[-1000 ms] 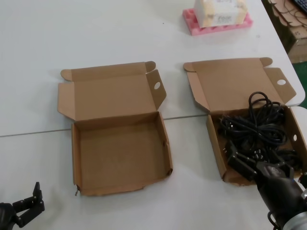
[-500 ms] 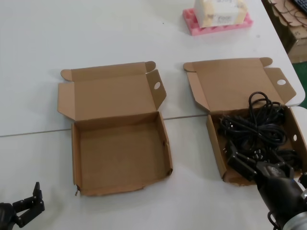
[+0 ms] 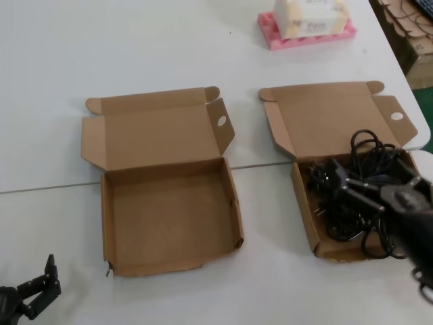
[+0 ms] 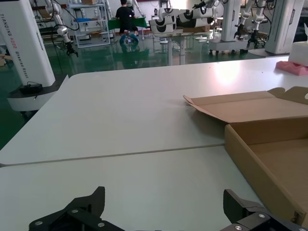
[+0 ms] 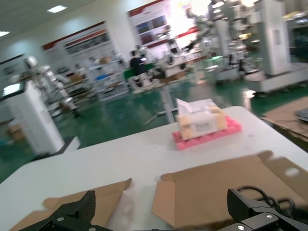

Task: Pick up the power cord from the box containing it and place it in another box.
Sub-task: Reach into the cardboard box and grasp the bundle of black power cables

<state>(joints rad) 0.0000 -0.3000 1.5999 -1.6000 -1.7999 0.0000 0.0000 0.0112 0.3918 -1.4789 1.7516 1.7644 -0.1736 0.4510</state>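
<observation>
- The white table (image 3: 135,40) carries everything.
- The shallow brown cardboard box with the ragged, bowed front wall (image 3: 172,220) sits at about 9 o'clock from the other box, flap lid open toward 12 o'clock, nothing inside it.
- The shallow brown cardboard box with the straight front wall (image 3: 304,217) lies at 3 o'clock, lid open, holding a heap of black cables.
- The slim black power cord (image 3: 369,156) lies in that heap inside this box; which strand is which I cannot tell.
- The pink foam tray with a white tissue pack (image 3: 308,24) stands at 12 o'clock, well apart from the boxes.
- The right gripper (image 3: 375,179) hovers over the cable heap, fingers spread wide, gripping nothing.
- The left gripper (image 3: 37,288) waits at 7 o'clock, near the ragged box's front corner, fingers apart and grasping nothing.
</observation>
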